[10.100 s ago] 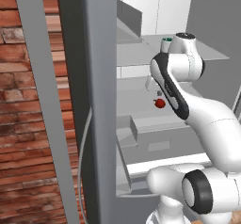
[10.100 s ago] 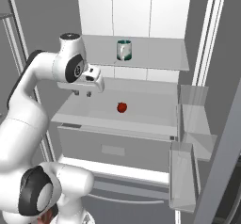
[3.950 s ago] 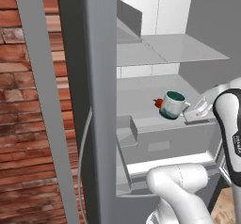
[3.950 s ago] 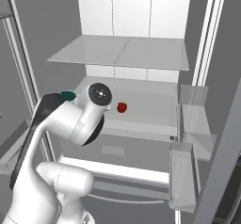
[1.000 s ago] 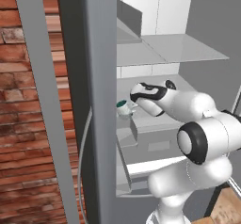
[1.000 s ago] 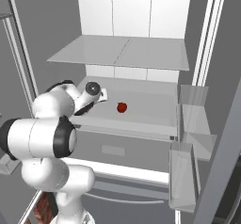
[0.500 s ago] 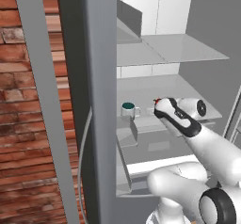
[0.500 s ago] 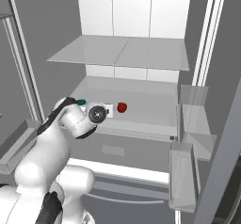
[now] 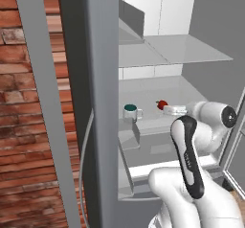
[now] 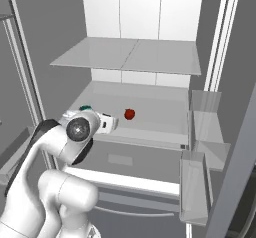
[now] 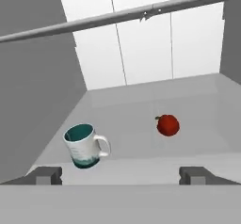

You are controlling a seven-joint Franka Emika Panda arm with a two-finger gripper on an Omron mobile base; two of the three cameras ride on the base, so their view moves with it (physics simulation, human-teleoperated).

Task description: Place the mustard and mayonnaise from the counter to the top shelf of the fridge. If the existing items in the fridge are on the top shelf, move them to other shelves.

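1. The fridge [image 10: 150, 12] stands open, its pale inside facing the robot.
2. The top shelf [image 10: 130, 57] is a flat grey panel high in the fridge, and its surface is bare in both base views.
3. Below the top shelf lies the lower shelf [image 10: 160, 124], about as wide and also grey.
4. The mug [image 11: 84, 145], teal inside with a white band and a handle, stands upright on the lower shelf, near the shelf's left front corner as the hand view shows it [image 9: 131, 112].
5. In the right base view, just a sliver of the mug's teal rim [image 10: 86, 108] peeks out behind the arm's wrist.
6. The red fruit [image 11: 167, 125] lies on the same lower shelf, to the right of the mug and well apart from it [image 10: 129, 114] [image 9: 161, 104].
7. The fingers [image 11: 121, 175] are spread wide and released, holding nothing; the 2 dark tips stand at the front edge of the lower shelf, with the mug beyond the left tip.
8. In the left base view the hand [image 9: 174, 110] sits just in front of the lower shelf, beside the red fruit and to the right of the mug.
9. Door bins [image 10: 202, 147] hang to the right of the lower shelf.
10. A red brick wall [image 9: 28, 126] shows to the left of the fridge in the left base view.
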